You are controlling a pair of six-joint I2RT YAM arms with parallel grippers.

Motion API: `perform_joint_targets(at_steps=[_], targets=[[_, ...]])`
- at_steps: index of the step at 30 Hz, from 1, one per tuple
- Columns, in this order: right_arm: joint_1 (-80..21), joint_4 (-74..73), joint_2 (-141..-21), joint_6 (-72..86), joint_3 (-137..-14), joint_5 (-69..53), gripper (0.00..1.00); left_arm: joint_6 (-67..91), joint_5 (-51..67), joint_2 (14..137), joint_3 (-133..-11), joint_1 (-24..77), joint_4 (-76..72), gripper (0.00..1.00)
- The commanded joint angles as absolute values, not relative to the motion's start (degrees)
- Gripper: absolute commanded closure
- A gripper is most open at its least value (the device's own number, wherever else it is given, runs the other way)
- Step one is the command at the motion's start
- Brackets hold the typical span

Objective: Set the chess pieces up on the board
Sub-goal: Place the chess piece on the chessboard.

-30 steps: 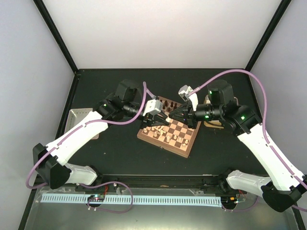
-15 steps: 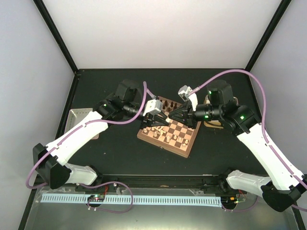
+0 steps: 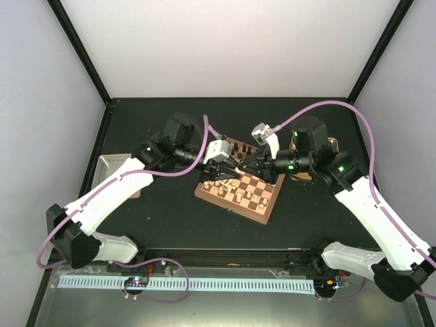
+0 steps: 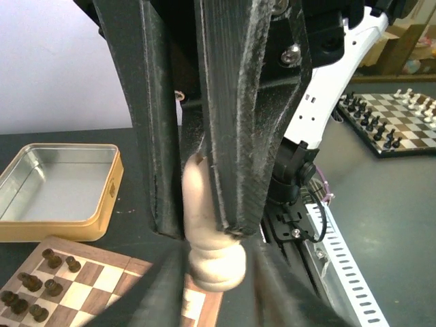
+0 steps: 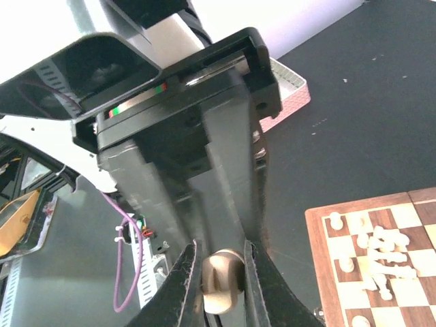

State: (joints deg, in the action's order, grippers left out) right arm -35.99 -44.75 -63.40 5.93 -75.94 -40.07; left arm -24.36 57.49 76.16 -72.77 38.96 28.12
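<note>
The board (image 3: 231, 206) lies at the table's middle, with dark chess pieces (image 3: 240, 146) along its far edge and cream ones (image 3: 225, 184) scattered on its left part. Both grippers meet tip to tip above it. My right gripper is shut on a cream chess piece (image 4: 212, 252), whose rounded base sticks out below its fingers. My left gripper is open around that same piece's base (image 5: 223, 279). The left fingers (image 4: 272, 289) show blurred at the bottom of the left wrist view.
A metal tin tray (image 3: 116, 167) (image 4: 54, 177) sits left of the board. A gold metal tin tray (image 3: 306, 174) is partly hidden behind the right arm. Several cream pieces (image 5: 378, 252) lie tumbled on the board's near squares. The frame's black posts stand at the back corners.
The right arm's wrist and elbow have shifted slightly left toward the left gripper. The left arm and the cream piece between the grippers stay where they were.
</note>
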Motion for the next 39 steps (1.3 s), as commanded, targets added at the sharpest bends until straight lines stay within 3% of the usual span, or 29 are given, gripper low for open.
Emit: perform_joint_targets(at_steps=[1, 2, 3, 8, 13, 17, 25, 39], targets=[[-36.4, -39.6, -61.3, 10.5, -73.7, -34.3, 0.99, -22.1, 55.2, 75.5, -74.7, 38.9, 25.6, 0.56], [-36.3, -38.4, -60.8, 11.4, -72.7, -31.9, 0.99, -19.8, 53.3, 75.1, -74.3, 38.8, 24.6, 0.43], [-36.4, -37.1, -60.3, 12.4, -71.6, -29.3, 0.99, -17.1, 50.5, 74.6, -73.6, 38.8, 23.2, 0.36], [-37.2, -32.7, -59.0, 18.2, -65.1, -9.7, 0.99, -4.6, 32.9, 69.7, -69.3, 37.9, 17.6, 0.22], [-43.4, -31.4, -60.7, 21.4, -61.0, 6.2, 0.99, 12.4, 11.1, 65.1, -68.2, 37.8, 19.9, 0.19], [-49.5, -31.1, -63.5, 24.3, -57.5, 12.4, 0.99, 18.0, 5.5, 58.7, -62.8, 37.8, 19.7, 0.18], [-56.8, -28.7, -68.1, 32.5, -47.8, 16.8, 0.99, 21.2, 3.5, 48.2, -51.5, 37.7, 16.0, 0.16], [-58.0, -25.3, -76.2, 39.1, -42.0, 19.0, 0.96, 21.4, 2.1, 49.4, -49.0, 37.6, 17.5, 0.16]])
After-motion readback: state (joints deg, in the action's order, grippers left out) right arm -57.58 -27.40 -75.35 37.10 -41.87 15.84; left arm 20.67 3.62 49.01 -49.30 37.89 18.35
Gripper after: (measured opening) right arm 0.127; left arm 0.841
